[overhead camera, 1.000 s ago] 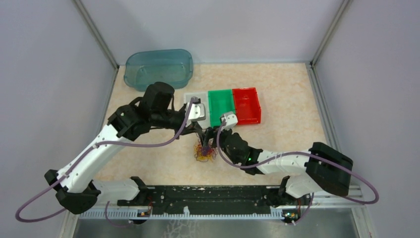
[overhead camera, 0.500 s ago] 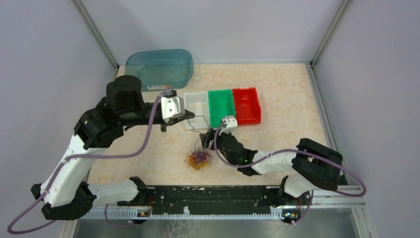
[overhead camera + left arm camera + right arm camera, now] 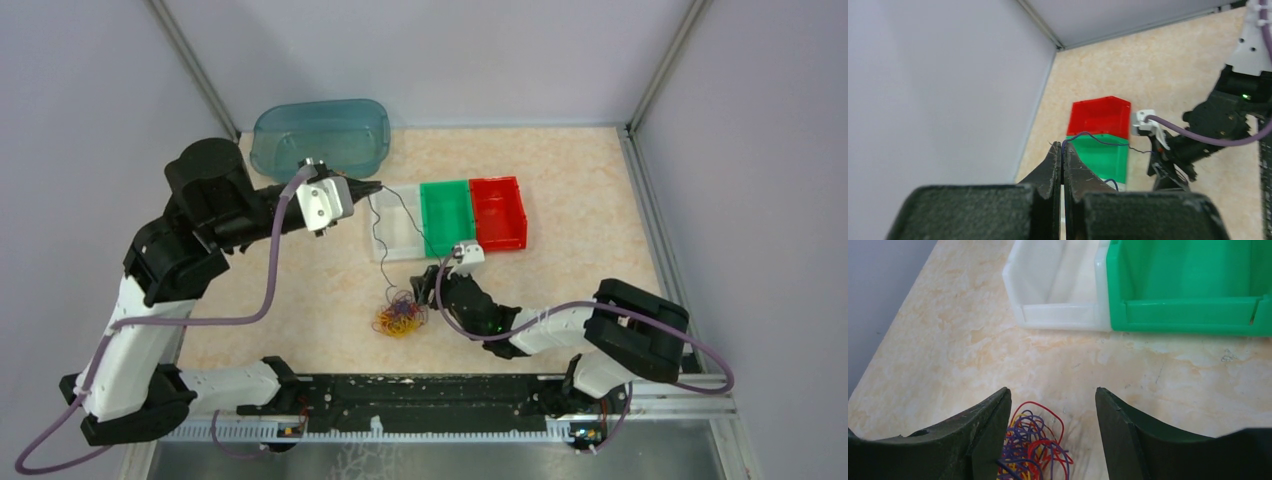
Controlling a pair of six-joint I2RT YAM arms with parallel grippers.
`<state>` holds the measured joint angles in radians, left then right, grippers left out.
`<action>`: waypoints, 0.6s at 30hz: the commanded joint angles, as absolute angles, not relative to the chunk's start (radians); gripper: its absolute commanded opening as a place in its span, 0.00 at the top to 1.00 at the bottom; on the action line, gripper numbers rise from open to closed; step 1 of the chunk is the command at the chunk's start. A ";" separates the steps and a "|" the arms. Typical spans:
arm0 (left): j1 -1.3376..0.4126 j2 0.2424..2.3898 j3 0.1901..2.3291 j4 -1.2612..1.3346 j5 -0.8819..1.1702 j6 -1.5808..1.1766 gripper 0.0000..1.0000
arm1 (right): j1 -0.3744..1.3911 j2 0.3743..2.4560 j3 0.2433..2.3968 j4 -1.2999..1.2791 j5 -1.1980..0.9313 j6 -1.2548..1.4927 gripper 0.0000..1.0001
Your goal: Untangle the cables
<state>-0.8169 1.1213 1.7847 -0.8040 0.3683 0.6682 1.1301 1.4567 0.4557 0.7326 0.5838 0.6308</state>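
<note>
A small clump of curly cables [image 3: 400, 318] in purple, red and yellow lies on the table in front of the bins. My left gripper [image 3: 371, 187] is raised over the white bin's left end and shut on one thin dark purple cable [image 3: 381, 245], which hangs down to the clump. In the left wrist view this cable [image 3: 1098, 139] arcs out from the pinched fingertips of the left gripper [image 3: 1062, 147]. My right gripper [image 3: 428, 280] is low, just right of the clump, and open. In the right wrist view the clump [image 3: 1034, 446] sits against the left finger [image 3: 993, 415] of the open right gripper [image 3: 1052, 392].
Three joined bins stand mid-table: white [image 3: 398, 228], green [image 3: 447, 212], red [image 3: 499, 210]. A teal translucent tub [image 3: 320, 137] sits at the far left corner. Grey walls enclose the table on three sides. The arms' rail runs along the near edge.
My left arm has lifted and swung back to the left, drawing one purple cable out of the clump. The clump slid slightly left. My right gripper's jaws have narrowed but stay open.
</note>
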 commanded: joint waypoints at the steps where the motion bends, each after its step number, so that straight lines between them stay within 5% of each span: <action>1: -0.822 1.121 1.858 -0.668 0.293 0.750 1.00 | 1.142 1.472 0.430 0.769 0.600 0.673 0.37; 18: -0.822 1.129 1.916 -0.470 0.230 0.955 1.00 | 1.143 1.386 0.400 0.750 0.584 0.642 0.32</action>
<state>-0.8165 1.1275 1.9015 -0.5274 0.2386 0.9062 1.1301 1.4540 0.4000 0.7315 0.5762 0.6708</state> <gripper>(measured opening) 0.010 0.679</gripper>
